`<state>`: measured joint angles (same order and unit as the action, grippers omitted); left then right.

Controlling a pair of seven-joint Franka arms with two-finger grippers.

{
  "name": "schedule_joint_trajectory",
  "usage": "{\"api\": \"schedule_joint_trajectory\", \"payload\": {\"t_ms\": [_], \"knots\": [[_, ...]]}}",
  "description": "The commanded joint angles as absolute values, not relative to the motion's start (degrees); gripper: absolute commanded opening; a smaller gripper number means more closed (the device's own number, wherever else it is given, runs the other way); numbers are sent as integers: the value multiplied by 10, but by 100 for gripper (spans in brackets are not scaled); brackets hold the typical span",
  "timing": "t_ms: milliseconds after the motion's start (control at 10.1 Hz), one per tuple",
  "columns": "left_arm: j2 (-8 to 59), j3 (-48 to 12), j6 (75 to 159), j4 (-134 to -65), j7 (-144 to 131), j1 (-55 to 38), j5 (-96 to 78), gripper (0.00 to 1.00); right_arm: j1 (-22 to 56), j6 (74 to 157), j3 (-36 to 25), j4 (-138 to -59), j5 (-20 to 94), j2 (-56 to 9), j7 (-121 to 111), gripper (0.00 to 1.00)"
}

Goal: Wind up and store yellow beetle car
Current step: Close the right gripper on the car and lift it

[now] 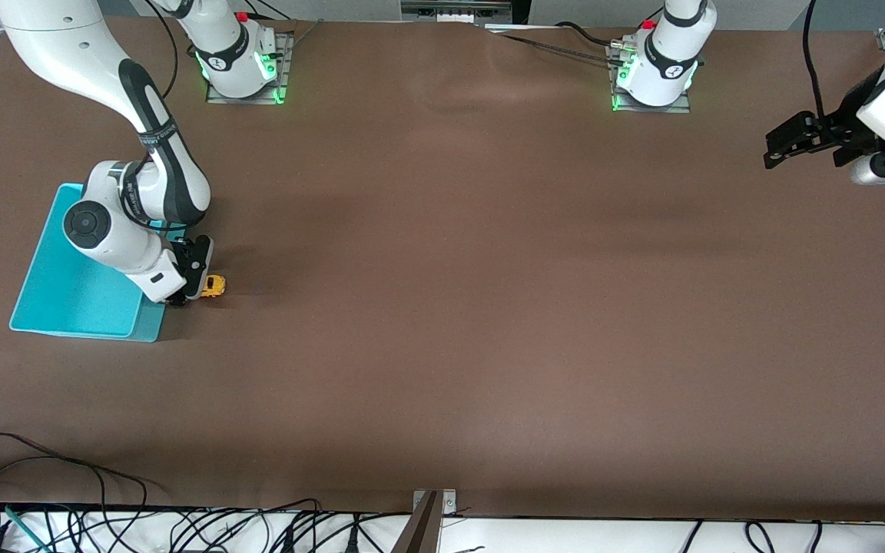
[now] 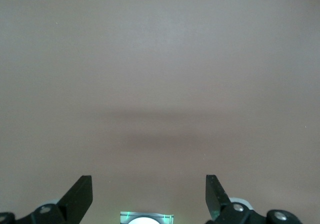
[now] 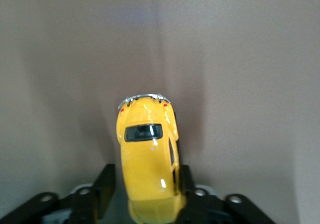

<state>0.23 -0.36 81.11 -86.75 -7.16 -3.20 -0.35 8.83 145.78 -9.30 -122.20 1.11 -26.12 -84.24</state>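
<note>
The car (image 1: 213,286) sits on the table just beside the bin (image 1: 66,292), at the bin's edge toward the left arm's end. The right gripper (image 1: 190,290) is down at table level with its fingers (image 3: 186,186) closing on the car's flanks. That low side grip would suit dragging the car backward to wind it, by my reading. The right arm reaches over the bin, its wrist bent down. The left gripper (image 1: 805,146) waits, raised over the table well apart from the bin, fingers (image 2: 80,194) apart.
</note>
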Motion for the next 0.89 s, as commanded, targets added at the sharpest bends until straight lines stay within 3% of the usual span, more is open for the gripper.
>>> {"api": "schedule_joint_trajectory", "payload": {"t_ms": [0,298,596,794], "knots": [[11,-4,824,-862,-57,-3,4,100,83,1462,-91,-1226,3,-253,-852,0],[5,-20,824,-871,-53,-4,9,100,88,1411,-86,-1204,6,-196,-844,0],[9,-20,823,-868,-53,-3,9,100,88,1230,-82,-1100,11,-143,-837,0],[5,-16,836,-869,-59,-9,1,100,85,1104,-126,-1019,12,-140,-833,0]]}}
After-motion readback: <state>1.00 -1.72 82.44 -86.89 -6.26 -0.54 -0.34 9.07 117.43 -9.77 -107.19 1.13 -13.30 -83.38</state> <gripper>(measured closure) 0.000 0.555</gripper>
